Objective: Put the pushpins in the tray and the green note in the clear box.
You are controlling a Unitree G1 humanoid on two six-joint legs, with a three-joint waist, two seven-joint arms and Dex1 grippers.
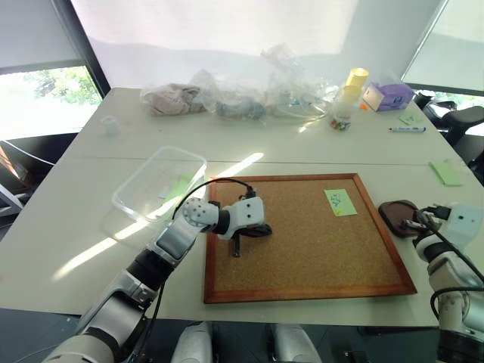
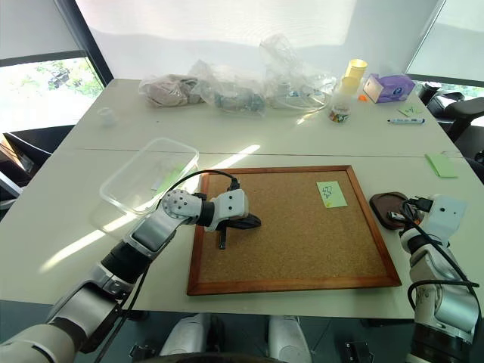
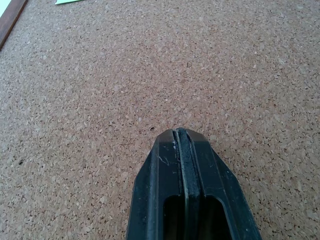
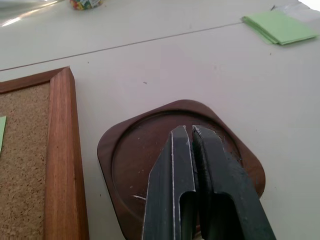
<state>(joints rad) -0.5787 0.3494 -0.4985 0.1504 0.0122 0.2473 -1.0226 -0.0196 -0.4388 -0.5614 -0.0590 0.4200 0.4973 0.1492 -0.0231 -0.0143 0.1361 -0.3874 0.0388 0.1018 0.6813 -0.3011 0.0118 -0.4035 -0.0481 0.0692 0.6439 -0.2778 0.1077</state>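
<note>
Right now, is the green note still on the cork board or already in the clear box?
On the cork board. The green note lies flat near its far right corner; the clear box stands apart, to the board's left.

White tables under drawn pale blinds, sunlit window at left.

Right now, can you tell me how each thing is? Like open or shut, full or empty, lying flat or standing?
left gripper: shut, empty, tips on the cork board.
right gripper: shut, over the tray; whether it holds a pin I cannot tell.
tray: flat on the table, looks empty where bare.
green note: flat on the cork board.
clear box: lidless, a green slip inside.
green sticky pad: flat on the table.
</note>
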